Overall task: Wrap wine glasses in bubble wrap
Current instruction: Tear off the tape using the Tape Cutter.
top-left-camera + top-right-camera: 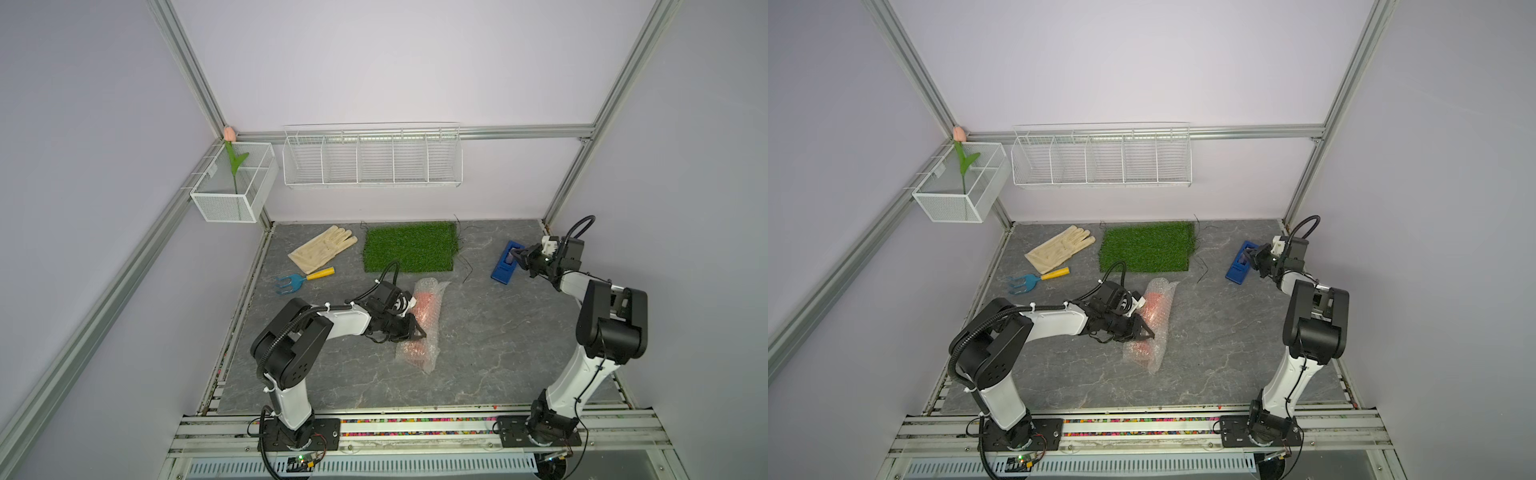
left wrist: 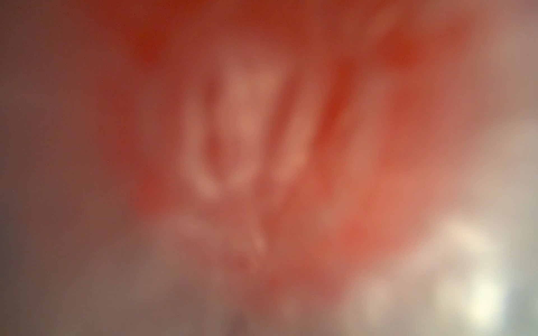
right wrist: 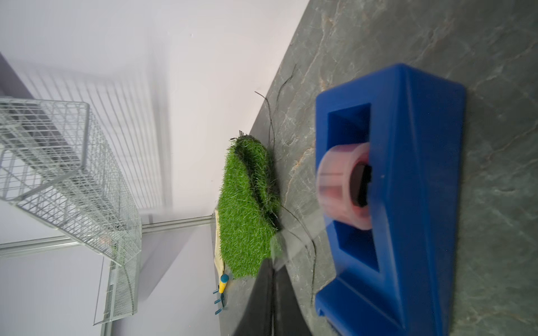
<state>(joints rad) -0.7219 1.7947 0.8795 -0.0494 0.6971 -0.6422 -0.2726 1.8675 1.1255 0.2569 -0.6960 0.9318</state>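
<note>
Far to the left on the table [image 1: 498,357], a cream glove [image 1: 322,253] and a blue hand rake [image 1: 303,280] lay well clear, while my left gripper [image 1: 415,330] sat on the middle of the bubble wrap [image 1: 417,359], rolled around the orange-red goblet [image 1: 426,303] at the table's centre; I could not tell whether its fingers pinched or only pressed. I judged the bundle light, springy and slick, likely to unroll, so best held across its waist. Just behind it lay the grass mat [image 1: 409,247], and to the right my right gripper [image 1: 519,255], fingers pressed together, was at the blue tape dispenser [image 1: 503,272], with nothing between it and the bundle.
</note>
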